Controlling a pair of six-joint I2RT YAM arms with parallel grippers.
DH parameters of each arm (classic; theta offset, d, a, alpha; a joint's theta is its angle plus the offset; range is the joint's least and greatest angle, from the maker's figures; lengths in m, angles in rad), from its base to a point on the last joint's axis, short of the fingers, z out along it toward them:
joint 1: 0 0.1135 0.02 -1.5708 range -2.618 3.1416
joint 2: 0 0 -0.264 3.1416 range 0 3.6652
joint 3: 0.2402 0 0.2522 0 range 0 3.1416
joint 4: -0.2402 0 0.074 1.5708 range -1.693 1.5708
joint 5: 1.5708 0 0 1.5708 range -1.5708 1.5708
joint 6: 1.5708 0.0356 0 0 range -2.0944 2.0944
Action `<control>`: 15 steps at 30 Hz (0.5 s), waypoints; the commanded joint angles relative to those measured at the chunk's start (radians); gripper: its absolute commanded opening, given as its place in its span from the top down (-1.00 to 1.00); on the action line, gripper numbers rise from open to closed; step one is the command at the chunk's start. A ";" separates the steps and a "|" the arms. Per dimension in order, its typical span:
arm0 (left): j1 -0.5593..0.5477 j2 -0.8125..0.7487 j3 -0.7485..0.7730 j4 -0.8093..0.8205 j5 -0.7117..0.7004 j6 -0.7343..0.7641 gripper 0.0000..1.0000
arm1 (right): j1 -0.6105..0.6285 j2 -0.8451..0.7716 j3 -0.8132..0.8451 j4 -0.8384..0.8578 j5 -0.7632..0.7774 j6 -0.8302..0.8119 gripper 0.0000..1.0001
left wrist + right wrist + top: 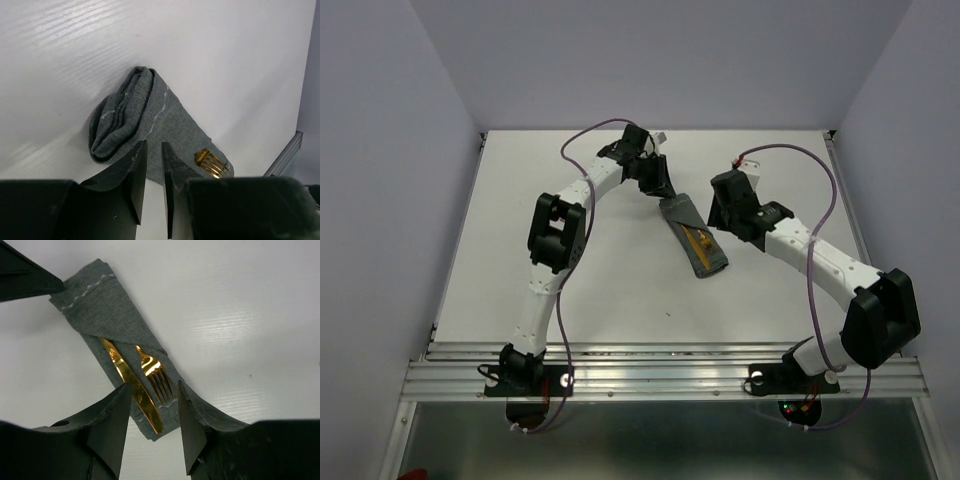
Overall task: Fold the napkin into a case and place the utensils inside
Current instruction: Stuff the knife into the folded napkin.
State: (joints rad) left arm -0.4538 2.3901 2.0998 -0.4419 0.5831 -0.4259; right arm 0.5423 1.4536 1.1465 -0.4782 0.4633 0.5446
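Note:
The napkin lies on the white table folded into a long narrow grey case (684,218). A gold knife (131,382) and a gold fork (152,371) sit in it, their tips showing at its near open end as utensils (701,241). My right gripper (154,386) hovers part open high over the table, to the right of the case, with the knife and fork untouched. My left gripper (154,145) hangs over the far, bunched end of the case (145,105). Its jaws stand a narrow gap apart with nothing in them. The fork tines (212,162) show past its right finger.
White walls close in the table at the back and both sides. A metal rail (660,365) runs along the near edge by the arm bases. Purple cables loop over both arms. Bare white table (600,290) lies left of and in front of the case.

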 commanded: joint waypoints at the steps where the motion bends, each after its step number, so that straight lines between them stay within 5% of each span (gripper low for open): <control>1: 0.000 0.061 0.086 -0.035 0.006 0.003 0.42 | -0.007 -0.058 -0.037 -0.048 0.049 0.052 0.05; 11: 0.000 0.107 0.092 -0.032 0.023 -0.004 0.42 | -0.007 -0.133 -0.054 -0.099 0.072 0.087 0.03; 14: 0.000 0.075 0.098 -0.035 0.029 -0.001 0.42 | -0.007 -0.153 -0.059 -0.112 0.089 0.106 -0.24; 15: 0.000 0.045 0.100 -0.035 0.032 0.001 0.42 | -0.007 -0.168 -0.063 -0.117 0.103 0.110 -0.48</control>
State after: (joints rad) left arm -0.4564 2.5046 2.1498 -0.4538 0.6029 -0.4412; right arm 0.5423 1.3380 1.0962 -0.5770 0.5053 0.6178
